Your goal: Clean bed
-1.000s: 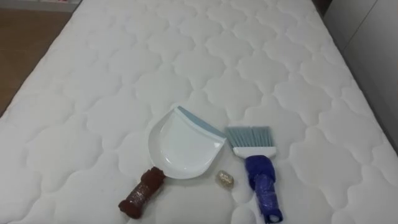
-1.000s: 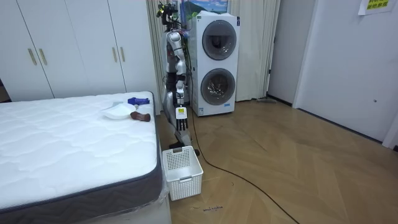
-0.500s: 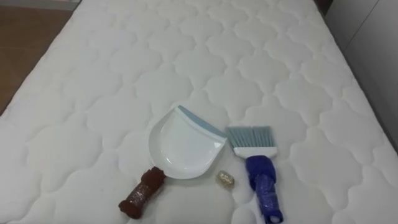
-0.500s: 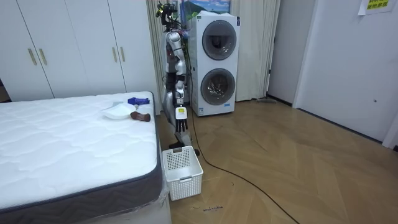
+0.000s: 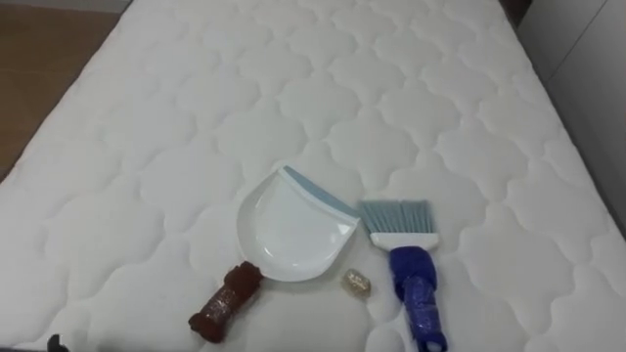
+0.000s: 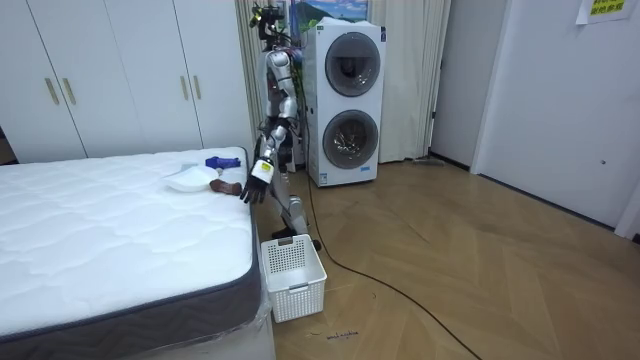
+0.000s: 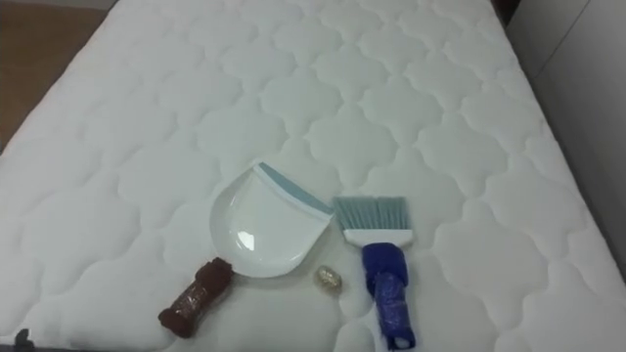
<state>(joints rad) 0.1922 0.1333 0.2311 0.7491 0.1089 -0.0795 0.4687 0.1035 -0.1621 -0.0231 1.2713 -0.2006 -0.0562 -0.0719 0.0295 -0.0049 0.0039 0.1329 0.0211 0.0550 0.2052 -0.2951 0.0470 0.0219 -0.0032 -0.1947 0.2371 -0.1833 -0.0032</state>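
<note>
Left hand (image 6: 256, 186) at the white quilted bed's (image 5: 196, 117) edge, fingers loose, empty. Small tan crumb (image 5: 356, 282) lies between the brown-handled white dustpan (image 5: 291, 233) and the blue brush (image 5: 409, 269). Grip the handle squarely and keep the pan lip flat.

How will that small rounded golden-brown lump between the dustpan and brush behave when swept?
The small rounded golden-brown lump looks light; a gentle push should move it. Being rounded, it may roll past the white plastic dustpan. Dips in the quilted white mattress could catch it.
</note>
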